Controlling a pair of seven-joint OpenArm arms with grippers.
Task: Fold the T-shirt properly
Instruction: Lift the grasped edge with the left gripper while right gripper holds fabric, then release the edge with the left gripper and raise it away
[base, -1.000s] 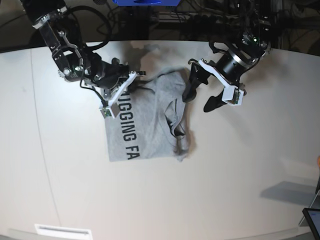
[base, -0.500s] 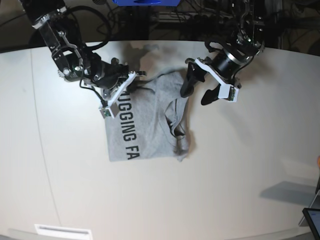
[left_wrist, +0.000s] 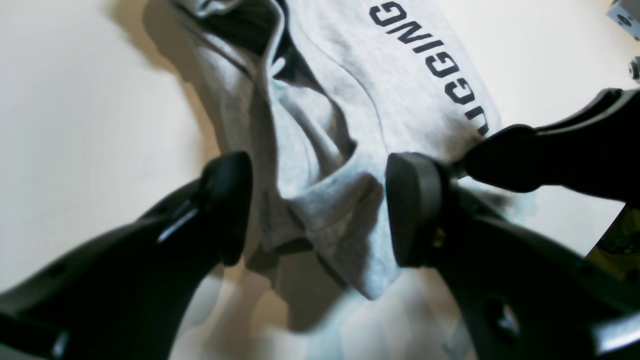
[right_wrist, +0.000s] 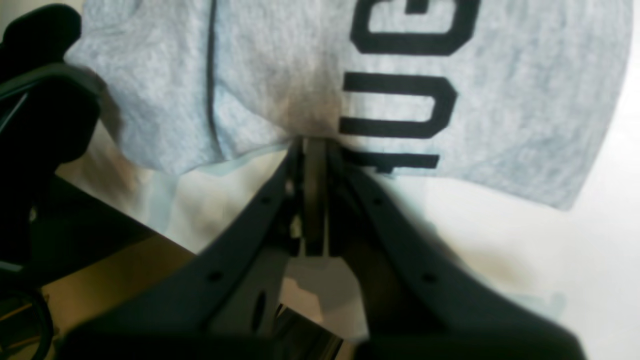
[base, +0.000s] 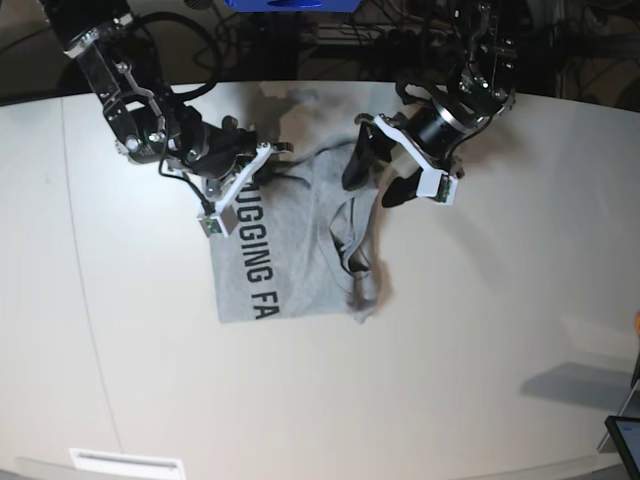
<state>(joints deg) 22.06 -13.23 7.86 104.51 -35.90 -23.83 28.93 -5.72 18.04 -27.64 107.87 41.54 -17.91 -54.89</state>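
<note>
T-shirt (base: 290, 250) lies crumpled at upper centre of the white table (base: 480, 330). Right gripper (right_wrist: 312, 145) is clamped on its hem beside the lettering. Left gripper (left_wrist: 320, 205), jaws wide, straddles a bunched fold, holding nothing. Print reads "UGGING FA". Tablet corner (base: 625, 440) at lower right.

A white table (base: 480, 330) fills the view, a blue object (base: 290, 5) beyond its far edge.

We read black block capitals on the grey T-shirt (base: 300, 250): "UGGING FA" in the centre-left of the base view, "GGING" at the left wrist view's upper right.
</note>
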